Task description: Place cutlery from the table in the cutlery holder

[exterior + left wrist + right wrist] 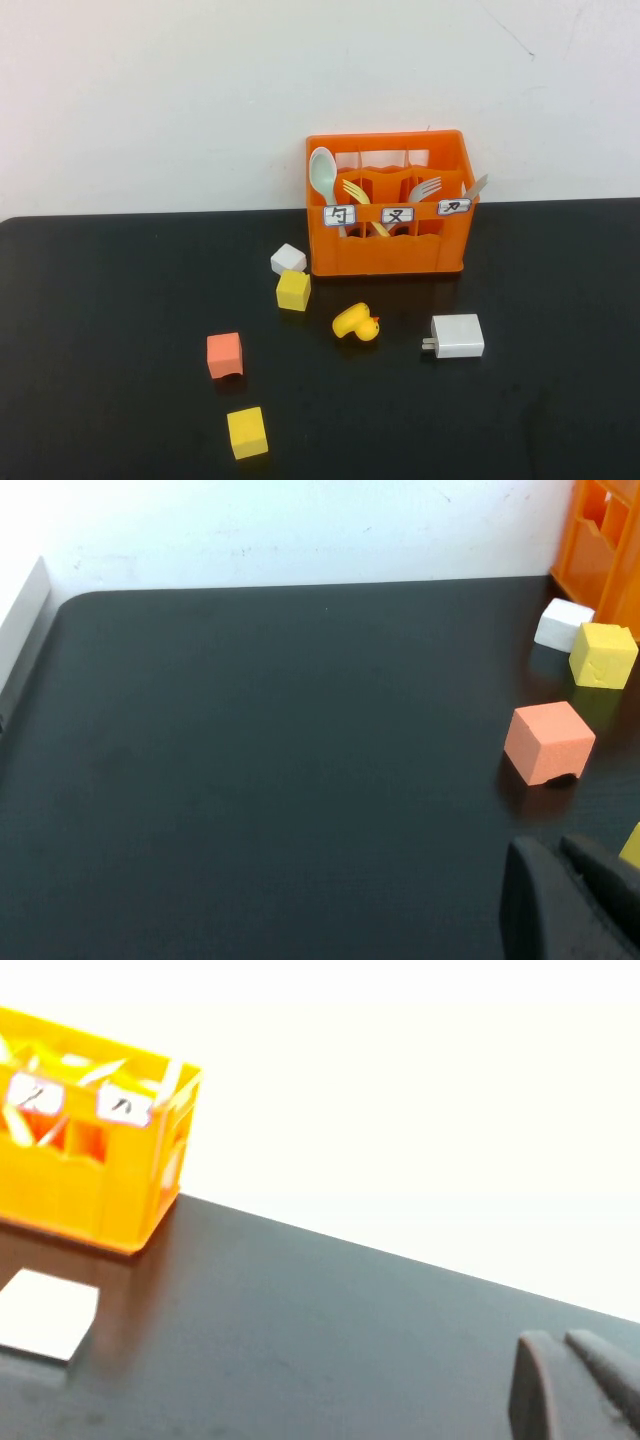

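The orange cutlery holder stands at the back of the black table, by the wall. The mint-green spoon stands in its left compartment. The light grey fork stands in a compartment right of the middle, next to a yellow fork. Neither arm shows in the high view. My left gripper is shut and empty, over the table near the orange block. My right gripper is shut and empty, over the table well to the right of the holder.
A white block, a yellow block, a yellow toy duck, a white charger, an orange block and a second yellow block lie in front of the holder. Another pale utensil leans at its right end.
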{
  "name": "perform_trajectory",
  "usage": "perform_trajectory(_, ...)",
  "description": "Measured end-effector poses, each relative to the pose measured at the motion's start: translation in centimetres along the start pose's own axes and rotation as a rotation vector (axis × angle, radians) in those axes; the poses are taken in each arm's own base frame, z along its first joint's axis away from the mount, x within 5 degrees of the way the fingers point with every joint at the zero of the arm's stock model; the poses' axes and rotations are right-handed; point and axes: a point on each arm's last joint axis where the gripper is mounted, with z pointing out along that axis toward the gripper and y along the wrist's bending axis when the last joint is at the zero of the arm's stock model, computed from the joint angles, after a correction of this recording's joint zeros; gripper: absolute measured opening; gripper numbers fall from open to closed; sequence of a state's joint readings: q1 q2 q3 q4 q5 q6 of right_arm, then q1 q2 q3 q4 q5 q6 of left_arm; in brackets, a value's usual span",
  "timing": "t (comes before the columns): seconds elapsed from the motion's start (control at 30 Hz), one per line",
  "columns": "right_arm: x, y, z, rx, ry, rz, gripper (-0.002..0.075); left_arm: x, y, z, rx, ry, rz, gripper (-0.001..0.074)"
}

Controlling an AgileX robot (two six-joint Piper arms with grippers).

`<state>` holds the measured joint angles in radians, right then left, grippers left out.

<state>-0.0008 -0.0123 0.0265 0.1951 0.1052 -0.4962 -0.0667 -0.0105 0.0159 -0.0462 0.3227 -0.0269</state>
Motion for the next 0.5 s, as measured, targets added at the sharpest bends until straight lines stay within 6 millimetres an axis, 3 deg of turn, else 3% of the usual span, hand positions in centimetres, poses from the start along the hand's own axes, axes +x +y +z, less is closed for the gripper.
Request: perform_trajectory(0.5,2.0,0.3,-0.3,-0.012,0.236,0.126,-0.0002,0.0,0.0,0.0,0.0,0.0,0.0,-0.0001)
